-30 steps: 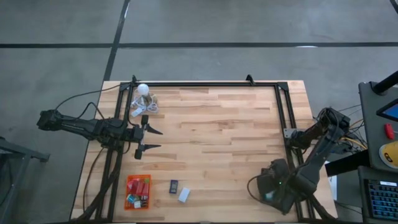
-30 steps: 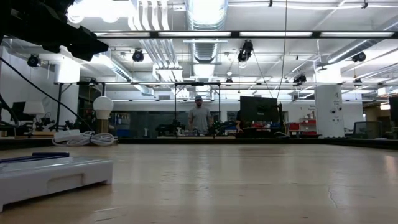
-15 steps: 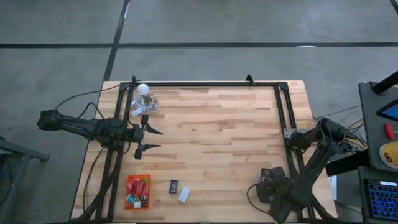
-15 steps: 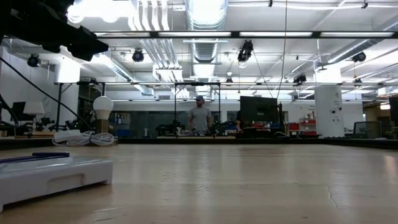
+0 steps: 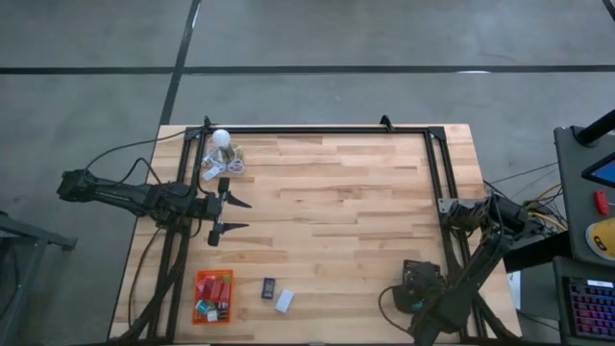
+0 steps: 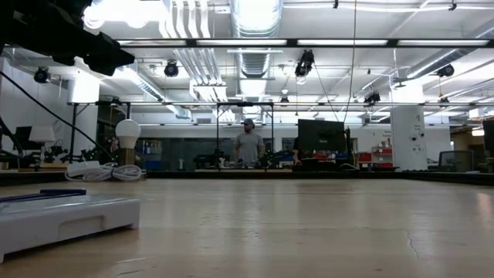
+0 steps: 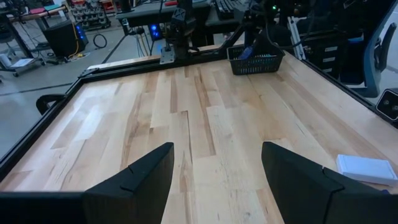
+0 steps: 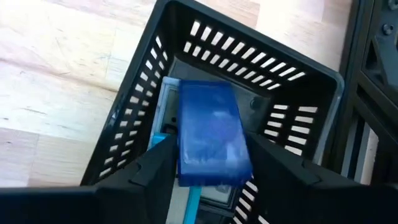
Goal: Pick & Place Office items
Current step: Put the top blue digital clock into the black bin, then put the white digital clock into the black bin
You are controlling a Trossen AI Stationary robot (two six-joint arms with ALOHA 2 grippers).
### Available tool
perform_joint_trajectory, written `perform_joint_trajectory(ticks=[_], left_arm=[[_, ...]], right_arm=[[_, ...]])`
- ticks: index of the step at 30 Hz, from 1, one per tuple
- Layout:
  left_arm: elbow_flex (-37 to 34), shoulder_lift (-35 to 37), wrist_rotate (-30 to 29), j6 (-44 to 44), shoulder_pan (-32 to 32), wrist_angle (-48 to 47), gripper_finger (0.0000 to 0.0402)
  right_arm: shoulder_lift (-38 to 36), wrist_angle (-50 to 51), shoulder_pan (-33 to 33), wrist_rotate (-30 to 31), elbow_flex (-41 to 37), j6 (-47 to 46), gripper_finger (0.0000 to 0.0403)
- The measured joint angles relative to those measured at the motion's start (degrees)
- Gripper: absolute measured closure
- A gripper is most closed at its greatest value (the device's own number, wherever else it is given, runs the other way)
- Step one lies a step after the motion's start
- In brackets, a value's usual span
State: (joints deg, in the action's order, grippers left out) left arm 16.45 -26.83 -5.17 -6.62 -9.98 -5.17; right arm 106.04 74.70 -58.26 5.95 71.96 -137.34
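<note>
My right gripper [image 8: 210,149] hangs over the black ribbed tray [image 8: 261,62] at the table's near right corner, shut on a blue block [image 8: 211,124]. Under the block a pale teal-edged piece [image 8: 163,109] lies in the tray. My left gripper [image 7: 214,180] waits open at the table's left side [image 5: 231,216], with nothing between its fingers. An orange tray [image 5: 213,296] near the front left holds several small red and green pieces. Beside it a navy piece [image 5: 269,286] and a white piece [image 5: 284,302] lie flat on the wood. My right gripper has the blue block's two long sides [image 8: 184,155] between its two fingers, near the block's end closest to the wrist. The fingers come from above, pointing steeply down, and lie along the block. The block hangs inside the black tray's opening, above the pieces on its floor.
A white bulb with a coiled cord [image 5: 221,144] sits at the far left corner. A black frame rail [image 5: 317,130] runs round the table's edges. The wide middle of the wooden top [image 5: 336,202] is bare. A person [image 6: 248,145] stands far off in the room.
My right arm has sunk toward the black tray and shifted a little toward the table's near edge and left, tipping its gripper steeper downward.
</note>
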Motion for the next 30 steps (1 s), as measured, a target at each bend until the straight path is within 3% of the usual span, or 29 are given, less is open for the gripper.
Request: perform_joint_trajectory(ticks=[9,19,24,30], left_arm=[[0.00,0.00,-0.02,-0.02,0.00,0.00,0.0154],[0.00,0.00,-0.02,0.00,0.00,0.00,0.0154],[0.00,0.00,0.00,-0.02,0.00,0.00,0.0154],[0.00,0.00,0.00,-0.01,-0.02,0.00,0.0154]], right_arm=[[-0.11,0.02,0.00,0.05,0.23,0.00,0.0177],[-0.13,0.55,0.00,0.42,0.94,-0.02,0.0177],[-1.22,5.02,0.00,5.74,5.33,0.07,0.0177],[-1.78,15.48,0.04,17.86,13.42,1.18,0.0176]])
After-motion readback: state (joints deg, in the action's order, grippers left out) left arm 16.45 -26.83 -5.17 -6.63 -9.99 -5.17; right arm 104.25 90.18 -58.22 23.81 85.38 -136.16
